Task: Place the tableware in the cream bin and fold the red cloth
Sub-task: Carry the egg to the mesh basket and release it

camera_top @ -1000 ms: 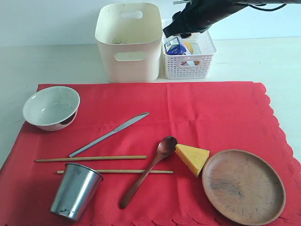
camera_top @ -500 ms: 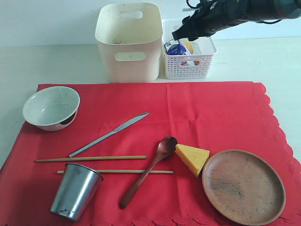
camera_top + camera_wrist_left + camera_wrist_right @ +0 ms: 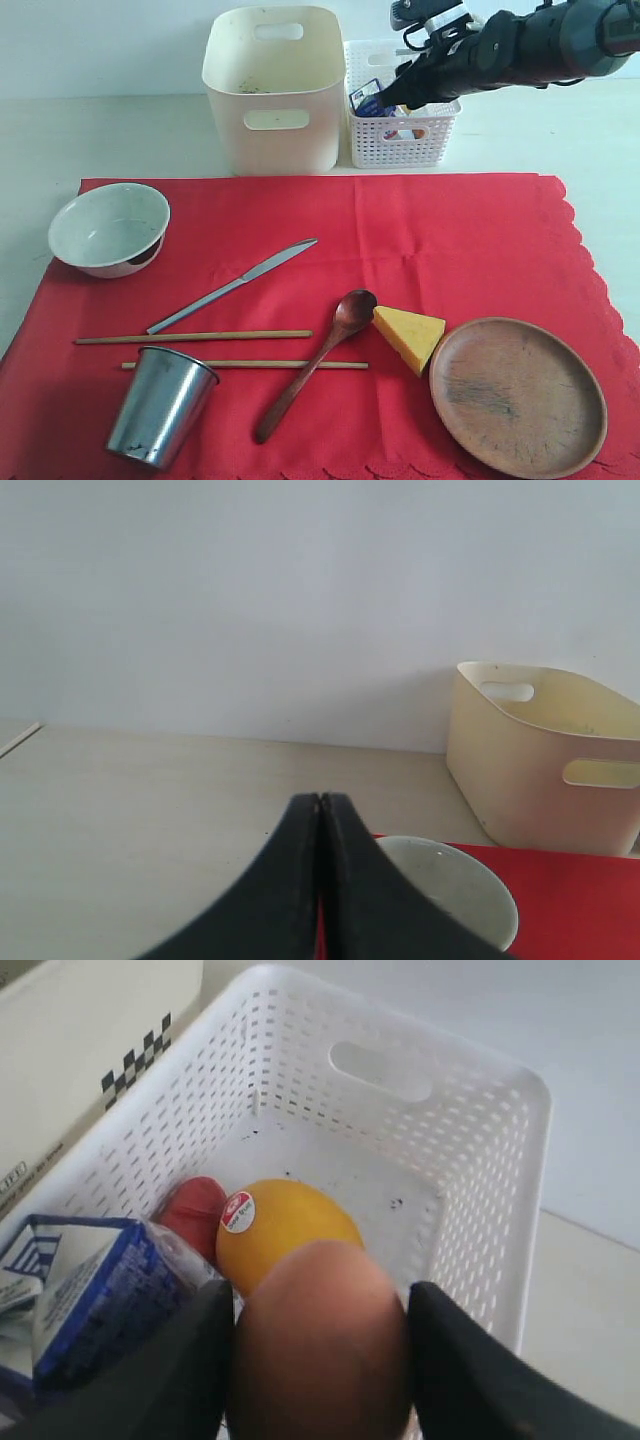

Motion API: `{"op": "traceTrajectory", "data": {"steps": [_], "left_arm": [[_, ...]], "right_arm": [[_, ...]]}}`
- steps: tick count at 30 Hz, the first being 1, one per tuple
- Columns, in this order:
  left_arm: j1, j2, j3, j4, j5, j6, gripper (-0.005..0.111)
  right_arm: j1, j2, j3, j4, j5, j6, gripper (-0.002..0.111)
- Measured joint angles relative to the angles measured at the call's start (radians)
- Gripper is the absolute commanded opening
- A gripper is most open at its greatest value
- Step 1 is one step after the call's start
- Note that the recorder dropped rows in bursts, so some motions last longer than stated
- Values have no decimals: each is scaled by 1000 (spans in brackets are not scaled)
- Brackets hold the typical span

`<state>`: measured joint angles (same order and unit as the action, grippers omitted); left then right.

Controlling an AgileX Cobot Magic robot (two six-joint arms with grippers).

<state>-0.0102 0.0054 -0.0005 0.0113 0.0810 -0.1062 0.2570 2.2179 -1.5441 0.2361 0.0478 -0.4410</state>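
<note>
The right gripper [image 3: 325,1360] has its jaws clamped on a brown egg-shaped thing [image 3: 320,1310] above the white basket [image 3: 480,1160], at 1 o'clock beyond the red cloth [image 3: 450,240], just beside the cream bin [image 3: 275,90] at 12. The left gripper [image 3: 320,810] has its jaws pressed together, empty. On the cloth lie the bowl [image 3: 105,225] at 10 o'clock, steel cup [image 3: 160,405] at 7, plate [image 3: 517,395] at 5.

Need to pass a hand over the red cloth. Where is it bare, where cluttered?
Bare: the red cloth between the white basket and the wooden plate; also the strip between the cream bin and the knife. Crowded: the near side, where chopsticks, cup, spoon and cheese wedge bunch.
</note>
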Motion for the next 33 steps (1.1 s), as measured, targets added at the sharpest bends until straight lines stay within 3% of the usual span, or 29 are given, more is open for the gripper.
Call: {"op": "traceTrajectory", "data": {"steps": [19, 28, 33], "left_arm": [[0, 0, 0, 0, 0, 0, 3], [0, 0, 0, 0, 0, 0, 3], [0, 0, 0, 0, 0, 0, 3]], "right_arm": [[0, 0, 0, 0, -8, 0, 50], [0, 0, 0, 0, -8, 0, 66], [0, 0, 0, 0, -8, 0, 67]]}}
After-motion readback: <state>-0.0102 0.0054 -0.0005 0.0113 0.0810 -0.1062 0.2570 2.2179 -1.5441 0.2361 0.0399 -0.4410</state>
